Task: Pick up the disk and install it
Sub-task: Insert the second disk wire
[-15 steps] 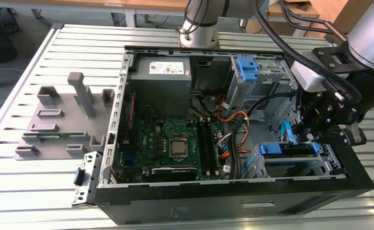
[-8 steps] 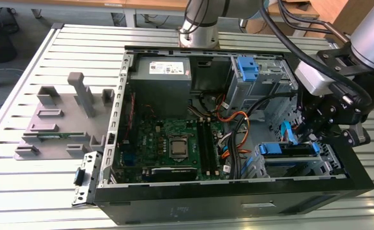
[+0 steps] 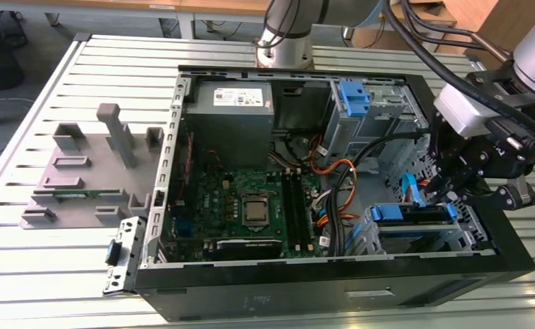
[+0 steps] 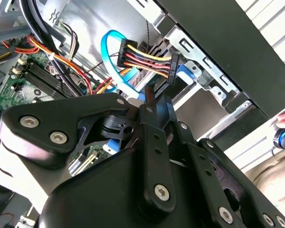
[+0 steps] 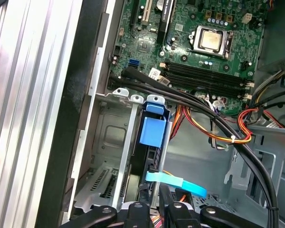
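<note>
Disk [image 5: 152,142] sits edge-on in the case's [image 3: 340,281] lower bay, nearly installed we judge; fingers' [image 4: 149,102] hold we cannot tell.

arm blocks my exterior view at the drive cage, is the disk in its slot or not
observer: in the first wrist view the disk stands edge-on inside the drive cage, its blue rail end at the cage mouth.
operator: anything close to the gripper
observer: a flat blue cable lies across just ahead of the gripper.
operator: power lead plugged in?
observer: in the second wrist view a connector with red, yellow and black wires sits ahead of the gripper; whether it is plugged in I can't tell.
</note>
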Motion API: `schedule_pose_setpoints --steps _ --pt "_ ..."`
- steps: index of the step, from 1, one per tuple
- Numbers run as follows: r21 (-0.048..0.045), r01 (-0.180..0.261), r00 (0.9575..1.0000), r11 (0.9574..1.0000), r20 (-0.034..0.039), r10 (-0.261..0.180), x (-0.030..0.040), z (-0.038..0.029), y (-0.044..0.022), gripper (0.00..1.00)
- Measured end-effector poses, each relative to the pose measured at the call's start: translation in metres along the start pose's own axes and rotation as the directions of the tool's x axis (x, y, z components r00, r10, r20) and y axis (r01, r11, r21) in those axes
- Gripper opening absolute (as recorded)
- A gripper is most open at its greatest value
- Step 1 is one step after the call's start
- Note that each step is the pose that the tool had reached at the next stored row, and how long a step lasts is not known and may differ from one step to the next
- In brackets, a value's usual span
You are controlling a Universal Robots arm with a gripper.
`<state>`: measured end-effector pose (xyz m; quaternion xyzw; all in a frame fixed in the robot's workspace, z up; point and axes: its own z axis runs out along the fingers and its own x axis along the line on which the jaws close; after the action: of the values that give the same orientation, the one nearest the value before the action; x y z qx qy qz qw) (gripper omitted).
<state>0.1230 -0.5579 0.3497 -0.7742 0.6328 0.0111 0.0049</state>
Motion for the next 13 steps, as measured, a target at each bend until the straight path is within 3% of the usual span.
schedule_pose_setpoints --steps 13 --pt "-0.0024 0.003 1.0 1.0 0.0003 -0.003 0.0002 -0.0001 -0.001 0.25"
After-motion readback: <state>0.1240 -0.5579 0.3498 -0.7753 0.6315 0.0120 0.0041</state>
